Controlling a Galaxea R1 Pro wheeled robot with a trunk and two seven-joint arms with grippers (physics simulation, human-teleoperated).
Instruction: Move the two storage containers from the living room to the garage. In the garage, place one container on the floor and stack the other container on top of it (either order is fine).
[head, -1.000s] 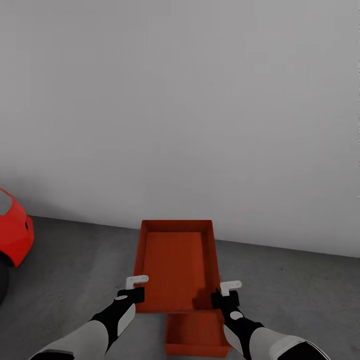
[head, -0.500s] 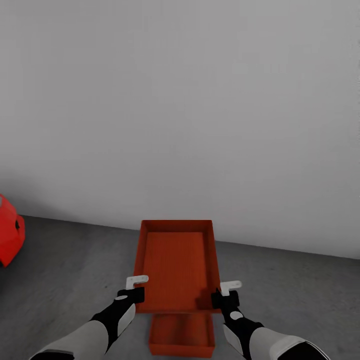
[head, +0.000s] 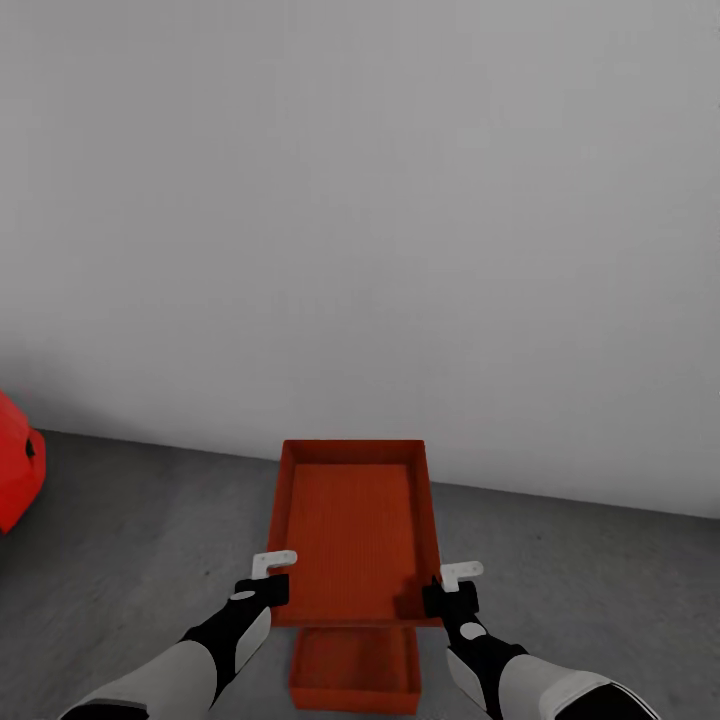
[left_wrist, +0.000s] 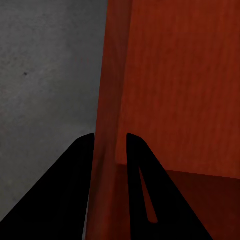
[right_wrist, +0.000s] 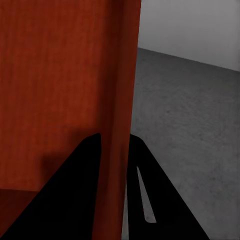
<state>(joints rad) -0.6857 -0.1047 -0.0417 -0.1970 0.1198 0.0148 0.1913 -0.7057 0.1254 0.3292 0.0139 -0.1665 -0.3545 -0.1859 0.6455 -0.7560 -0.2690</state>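
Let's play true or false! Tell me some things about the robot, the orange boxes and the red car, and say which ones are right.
1. The robot holds one storage container with both grippers. True: the left gripper pinches its left wall and the right gripper its right wall.
2. The second storage container sits on the grey floor below the held one. True.
3. The held container is full of toys. False: it is empty.
4. The red car is parked at the right. False: a bit of it shows at the left edge.
5. The two containers are already stacked. False: the upper one is not yet set down.
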